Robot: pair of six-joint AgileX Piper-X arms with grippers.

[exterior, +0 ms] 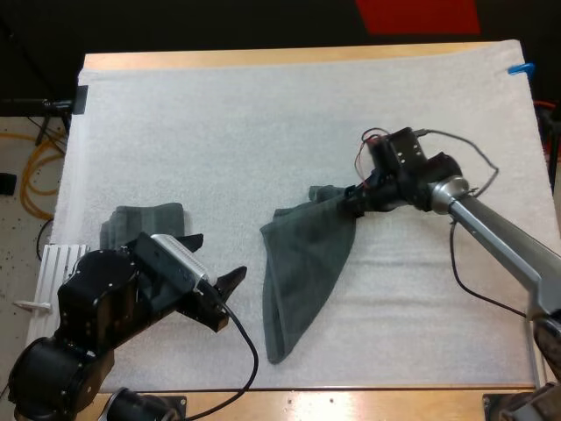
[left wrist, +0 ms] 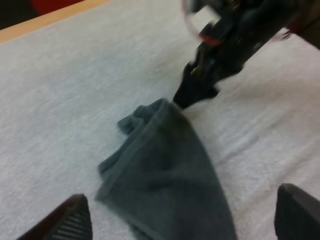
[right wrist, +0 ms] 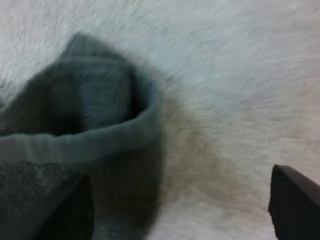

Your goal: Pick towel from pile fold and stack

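A dark grey-green towel (exterior: 302, 272) lies on the white mat as a long triangle, bunched at its far corner. My right gripper (exterior: 349, 203) is at that bunched corner. In the right wrist view its fingers (right wrist: 295, 205) stand wide apart, with the towel's hem (right wrist: 85, 145) by one finger and bare mat by the other. My left gripper (exterior: 230, 298) is open beside the towel's left edge and faces the towel (left wrist: 165, 185) and the right gripper (left wrist: 192, 95). A second towel (exterior: 145, 219) lies at the left, partly hidden behind my left arm.
The white mat (exterior: 289, 114) covers most of the wooden table, and its far half is bare. A white slatted piece (exterior: 60, 263) sits at the mat's left edge beside my left arm. The table's front edge (exterior: 351, 399) runs close under the towel's tip.
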